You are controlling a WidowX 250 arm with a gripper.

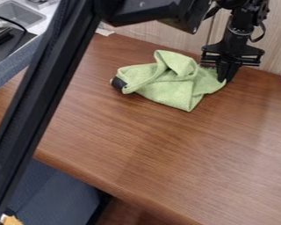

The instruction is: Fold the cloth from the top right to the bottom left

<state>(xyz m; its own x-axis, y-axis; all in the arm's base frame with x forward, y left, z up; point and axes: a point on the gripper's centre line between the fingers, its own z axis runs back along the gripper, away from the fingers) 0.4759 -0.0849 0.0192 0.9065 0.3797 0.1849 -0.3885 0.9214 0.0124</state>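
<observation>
I can read no text, label, brand, number or sign from here.
</observation>
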